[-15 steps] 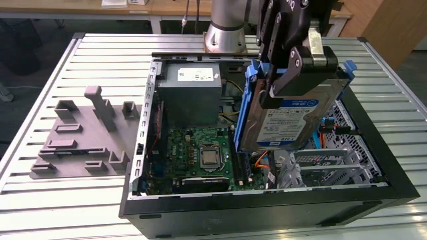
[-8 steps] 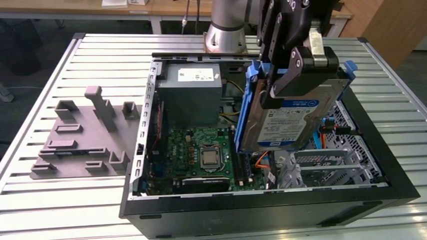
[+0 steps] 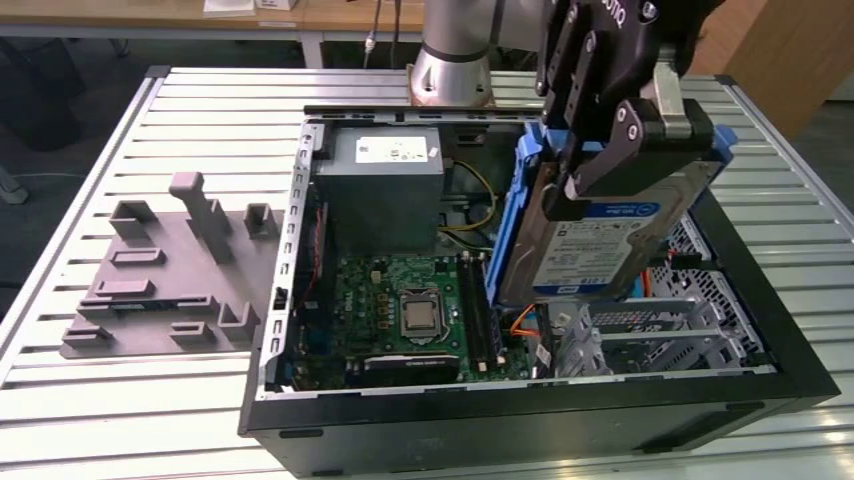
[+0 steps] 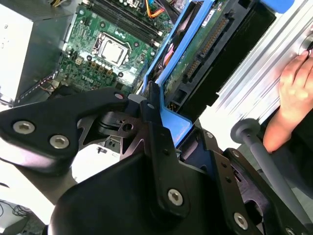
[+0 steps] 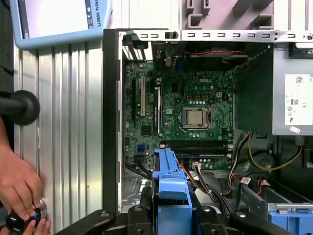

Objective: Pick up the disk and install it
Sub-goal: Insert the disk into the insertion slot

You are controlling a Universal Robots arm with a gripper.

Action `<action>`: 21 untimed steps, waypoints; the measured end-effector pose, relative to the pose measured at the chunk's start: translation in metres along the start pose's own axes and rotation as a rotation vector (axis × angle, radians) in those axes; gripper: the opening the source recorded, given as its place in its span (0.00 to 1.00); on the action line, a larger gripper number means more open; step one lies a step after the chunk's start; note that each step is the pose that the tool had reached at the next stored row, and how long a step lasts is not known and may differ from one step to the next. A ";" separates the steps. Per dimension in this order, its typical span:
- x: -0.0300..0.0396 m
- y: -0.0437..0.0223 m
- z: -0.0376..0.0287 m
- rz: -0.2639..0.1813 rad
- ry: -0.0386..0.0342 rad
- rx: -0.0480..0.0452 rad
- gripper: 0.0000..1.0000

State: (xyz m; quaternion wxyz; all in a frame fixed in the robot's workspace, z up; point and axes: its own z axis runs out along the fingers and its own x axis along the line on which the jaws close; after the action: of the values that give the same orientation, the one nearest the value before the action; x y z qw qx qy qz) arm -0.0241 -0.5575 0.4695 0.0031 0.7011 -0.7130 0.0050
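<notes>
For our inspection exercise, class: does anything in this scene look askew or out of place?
The disk hangs tilted, nearly on edge, in the claw above the open computer case, not seated. A person's hand rests on the table beside it.

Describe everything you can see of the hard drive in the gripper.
The disk is a flat silver-grey hard drive with a white-and-blue label on its face and a blue plastic carrier frame along its edges. The second wrist view shows a green circuit board on its underside. It hangs steeply tilted, nearly on edge, above the open computer case, lower end near the drive cage; whether it touches there is unclear. The gripper is clamped on its upper part.
</notes>
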 end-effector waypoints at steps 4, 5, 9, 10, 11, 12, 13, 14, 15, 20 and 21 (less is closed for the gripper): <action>0.0046 -0.0013 0.0009 0.000 0.0000 0.0000 0.36; 0.0059 -0.0016 0.0010 0.000 0.0001 0.0000 0.36; 0.0081 -0.0071 0.0020 0.000 0.0000 0.0000 0.36; 0.0081 -0.0102 0.0023 0.000 0.0000 0.0000 0.36; 0.0082 -0.0134 0.0026 0.000 0.0001 -0.0001 0.36; 0.0081 -0.0166 0.0031 0.000 0.0002 -0.0001 0.36; 0.0081 -0.0197 0.0037 0.000 0.0001 0.0000 0.36; 0.0080 -0.0229 0.0043 0.000 0.0001 0.0000 0.36; 0.0080 -0.0258 0.0051 0.000 0.0001 0.0000 0.36; 0.0078 -0.0331 0.0107 0.010 0.0001 -0.0001 0.36; 0.0077 -0.0362 0.0114 0.010 0.0001 -0.0001 0.36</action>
State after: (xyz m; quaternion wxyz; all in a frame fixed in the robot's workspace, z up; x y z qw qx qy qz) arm 0.0120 -0.5659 0.4583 0.0032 0.6974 -0.7167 0.0050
